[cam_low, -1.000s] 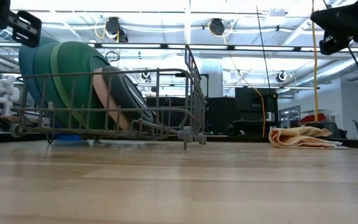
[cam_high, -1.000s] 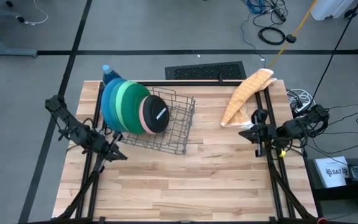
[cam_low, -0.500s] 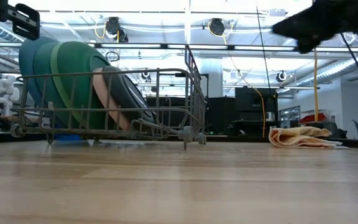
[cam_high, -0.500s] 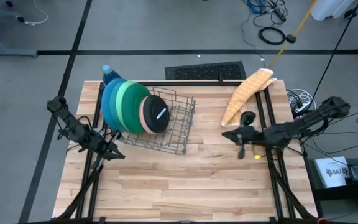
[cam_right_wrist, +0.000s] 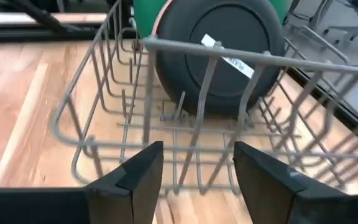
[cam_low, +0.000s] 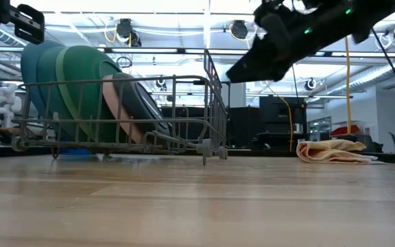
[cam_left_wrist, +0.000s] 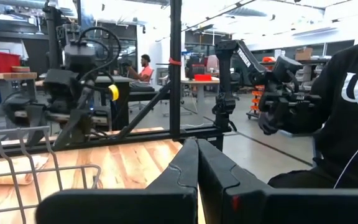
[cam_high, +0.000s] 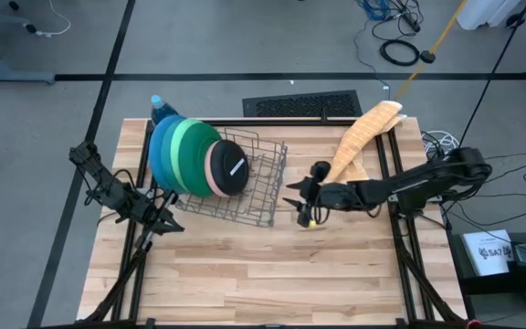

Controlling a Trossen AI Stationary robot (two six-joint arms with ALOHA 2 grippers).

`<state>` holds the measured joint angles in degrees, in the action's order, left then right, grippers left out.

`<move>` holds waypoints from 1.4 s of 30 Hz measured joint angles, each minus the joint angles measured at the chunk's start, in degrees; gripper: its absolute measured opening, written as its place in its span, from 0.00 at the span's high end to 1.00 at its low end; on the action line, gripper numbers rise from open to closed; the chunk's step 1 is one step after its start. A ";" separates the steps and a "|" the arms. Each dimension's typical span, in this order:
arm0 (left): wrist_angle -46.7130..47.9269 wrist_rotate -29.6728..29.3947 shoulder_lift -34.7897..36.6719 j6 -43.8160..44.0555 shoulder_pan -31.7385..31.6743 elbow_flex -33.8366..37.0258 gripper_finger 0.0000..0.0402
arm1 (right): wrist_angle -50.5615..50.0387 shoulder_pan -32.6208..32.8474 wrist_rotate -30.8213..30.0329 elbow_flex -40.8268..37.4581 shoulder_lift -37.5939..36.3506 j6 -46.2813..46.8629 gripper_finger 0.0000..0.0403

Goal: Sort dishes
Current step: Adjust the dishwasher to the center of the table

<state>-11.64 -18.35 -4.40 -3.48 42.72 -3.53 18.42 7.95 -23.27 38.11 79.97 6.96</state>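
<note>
Black plate point(cam_right_wrist: 219, 53), white sticker unreadable, stands in the wire rack point(cam_high: 249, 187) before pink point(cam_high: 210, 172), green point(cam_high: 188, 146), teal and blue plates. My right jaws point(cam_right_wrist: 194, 174) gape facing it; left jaws point(cam_left_wrist: 194, 174) pressed together.

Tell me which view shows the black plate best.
Right wrist view: the black plate shows face-on at upper middle, standing in the wire rack. High view shows it small, foremost in the stack; low view only edge-on; left wrist view not at all.

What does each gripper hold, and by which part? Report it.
Nothing is held. The right gripper is open, facing the wire dish rack; the left gripper is shut on nothing.
</note>
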 joint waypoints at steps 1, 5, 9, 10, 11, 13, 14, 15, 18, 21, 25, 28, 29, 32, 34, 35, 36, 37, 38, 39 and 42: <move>0.00 -0.02 0.00 0.01 0.00 0.00 1.00 | 1.95 -0.86 1.16 0.00 1.16 -0.20 0.53; 0.00 -0.21 0.00 0.01 0.00 0.00 1.00 | 9.28 -3.96 7.12 0.12 4.42 -2.08 0.59; -0.06 -0.22 0.00 0.01 0.00 0.00 1.00 | 9.83 -6.77 10.15 0.11 6.86 -2.06 0.66; -0.09 -0.22 0.00 0.01 0.00 0.00 1.00 | 10.56 -7.23 11.20 0.09 7.37 -2.06 0.68; -0.09 -0.22 0.00 0.01 0.00 0.00 1.00 | 11.45 -7.52 12.28 0.09 7.85 -2.07 0.69; -0.22 -0.22 0.00 -0.01 0.00 0.00 1.00 | 12.53 -7.90 13.18 0.09 8.40 -2.22 0.72; -0.33 -0.29 0.00 -0.05 0.00 0.00 1.00 | 13.07 -8.03 13.24 0.09 8.75 -2.56 0.73; -0.41 -0.42 0.00 -0.05 0.00 0.00 1.00 | 13.86 -8.24 13.25 0.09 9.06 -2.93 0.75; -0.43 -0.83 0.00 -0.06 0.00 0.00 1.00 | 14.40 -8.50 13.32 0.13 9.07 -4.11 0.78; -0.42 -1.01 0.00 -0.07 -0.02 0.00 1.00 | 13.94 -8.62 13.46 0.20 9.07 -5.06 0.86; -0.42 -1.03 0.00 -0.01 0.00 0.00 1.00 | 12.89 -8.55 13.54 0.22 8.94 -5.95 0.97; -0.42 -1.25 0.00 0.04 0.00 0.00 1.00 | 12.04 -8.60 13.20 0.30 8.86 -5.73 0.98; -0.46 -1.27 0.00 0.04 0.00 -0.02 1.00 | 11.62 -8.60 13.13 0.33 8.79 -5.71 0.99; -0.50 -1.38 0.00 0.16 0.00 -0.02 1.00 | 7.12 -8.09 12.61 0.48 7.41 -4.59 0.99; -0.48 -1.46 0.00 0.19 0.00 -0.02 1.00 | 2.15 -7.28 12.01 0.53 5.27 -3.94 0.99; -0.48 -1.60 0.00 0.19 0.00 -0.02 1.00 | -0.63 -6.79 11.76 0.52 3.91 -3.45 0.99; -0.47 -1.83 0.00 0.19 0.00 -0.02 1.00 | -3.37 -6.22 11.72 0.51 2.46 -3.08 0.99; -0.48 -1.93 0.00 0.19 0.00 -0.02 1.00 | -6.31 -5.57 11.68 0.46 0.72 -2.69 0.99; -0.46 -2.03 0.00 0.19 0.00 -0.02 1.00 | -9.39 -4.88 11.50 0.40 -1.12 -2.17 0.99; -0.42 -2.10 0.00 0.21 0.00 -0.02 1.00 | -12.66 -4.13 11.03 0.32 -3.11 -1.47 0.99; -0.42 -2.12 0.00 0.21 0.00 -0.02 1.00 | -23.05 -2.20 10.82 0.20 -9.26 1.17 1.00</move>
<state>-12.05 -20.47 -4.40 -3.27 42.72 -3.55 -4.62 5.75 -12.45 38.30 70.71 8.13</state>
